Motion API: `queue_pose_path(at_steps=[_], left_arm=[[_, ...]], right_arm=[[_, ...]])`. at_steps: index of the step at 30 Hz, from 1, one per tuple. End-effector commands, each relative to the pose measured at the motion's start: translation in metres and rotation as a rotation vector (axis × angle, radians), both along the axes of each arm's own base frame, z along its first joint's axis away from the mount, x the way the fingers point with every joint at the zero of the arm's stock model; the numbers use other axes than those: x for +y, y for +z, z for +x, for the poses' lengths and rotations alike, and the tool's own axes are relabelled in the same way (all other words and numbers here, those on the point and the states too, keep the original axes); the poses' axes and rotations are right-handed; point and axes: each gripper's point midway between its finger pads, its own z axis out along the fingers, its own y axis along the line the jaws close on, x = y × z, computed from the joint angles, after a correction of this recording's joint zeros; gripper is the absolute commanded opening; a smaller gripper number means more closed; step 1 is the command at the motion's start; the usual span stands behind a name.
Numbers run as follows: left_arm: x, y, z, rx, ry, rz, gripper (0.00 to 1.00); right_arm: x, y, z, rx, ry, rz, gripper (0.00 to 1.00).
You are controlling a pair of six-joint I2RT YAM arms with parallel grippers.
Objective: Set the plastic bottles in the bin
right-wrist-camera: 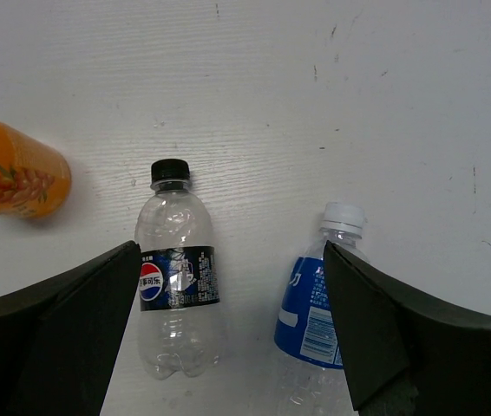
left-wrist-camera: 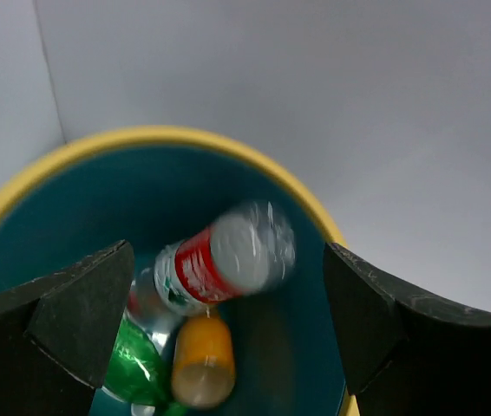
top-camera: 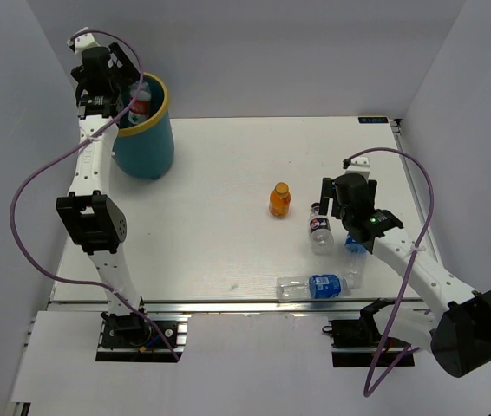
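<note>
The teal bin with a yellow rim stands at the table's far left. My left gripper hangs open over its mouth. Between the spread fingers, touching neither, a clear bottle with a red label shows blurred inside the bin. An orange bottle and a green one lie at the bottom. My right gripper is open above the table, over a clear black-capped bottle and a blue-labelled bottle.
An orange bottle stands left of the right gripper and shows at the left edge of the right wrist view. Another blue-labelled bottle lies near the table's front edge. Grey walls close in on three sides.
</note>
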Motion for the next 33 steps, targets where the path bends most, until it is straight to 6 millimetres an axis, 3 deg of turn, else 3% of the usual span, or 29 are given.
queue_pose_path(at_steps=[1,3,6,7,9,10,11,13,14,15,16,17,18,20,23,24,28,31,33], left_arm=[[-0.020,0.037,-0.021,-0.034,-0.094,-0.004,0.98],[-0.030,0.047,-0.030,-0.049,-0.148,-0.008,0.98],[-0.036,0.047,-0.042,-0.043,-0.165,0.000,0.98],[-0.040,0.062,-0.055,-0.068,-0.179,0.006,0.98],[-0.051,0.052,-0.064,-0.051,-0.221,0.012,0.98],[-0.058,0.066,-0.079,-0.081,-0.251,0.029,0.98],[-0.080,0.046,-0.082,-0.050,-0.299,0.034,0.98],[-0.095,0.035,-0.097,-0.024,-0.320,0.070,0.98],[-0.107,0.042,-0.113,-0.042,-0.311,0.090,0.98],[-0.112,0.004,-0.120,0.029,-0.309,0.092,0.98],[-0.118,-0.009,-0.128,0.045,-0.317,0.088,0.98],[-0.134,0.000,-0.142,-0.013,-0.375,0.072,0.98],[-0.144,-0.047,-0.152,0.061,-0.422,0.053,0.98],[-0.169,-0.083,-0.175,0.082,-0.549,-0.004,0.98],[-0.198,-0.107,-0.197,0.103,-0.658,-0.023,0.98],[-0.205,-0.128,-0.204,0.143,-0.683,-0.027,0.98],[-0.264,-0.159,-0.232,0.213,-0.891,0.055,0.98],[-0.276,-0.180,-0.239,0.263,-0.902,0.074,0.98],[-0.274,-0.192,-0.238,0.291,-0.874,0.059,0.98]], right_arm=[[-0.001,0.025,0.011,-0.066,-0.010,0.006,0.89],[0.000,0.027,0.010,-0.066,-0.006,0.009,0.89],[0.010,0.027,0.009,-0.063,0.055,0.035,0.90],[0.013,0.028,0.010,-0.072,0.070,0.044,0.89],[0.018,0.028,0.009,-0.076,0.104,0.052,0.89],[0.019,0.029,0.009,-0.081,0.113,0.053,0.89],[0.023,0.030,0.009,-0.086,0.137,0.058,0.90],[0.038,0.031,0.007,-0.090,0.225,0.080,0.89],[0.045,0.033,0.008,-0.104,0.264,0.090,0.89],[0.053,0.032,0.007,-0.103,0.297,0.090,0.89],[0.055,0.030,0.008,-0.101,0.299,0.079,0.89],[0.055,0.029,0.009,-0.097,0.295,0.064,0.89],[0.056,0.021,0.010,-0.067,0.291,0.034,0.89],[0.061,0.016,0.012,-0.028,0.297,0.012,0.89],[0.067,0.012,0.013,-0.016,0.311,0.019,0.89],[0.067,0.011,0.013,-0.016,0.303,0.021,0.89],[0.055,0.009,0.012,-0.007,0.210,0.031,0.89],[0.061,0.003,0.007,0.012,0.233,0.061,0.89],[0.078,0.002,0.004,0.010,0.330,0.104,0.89]])
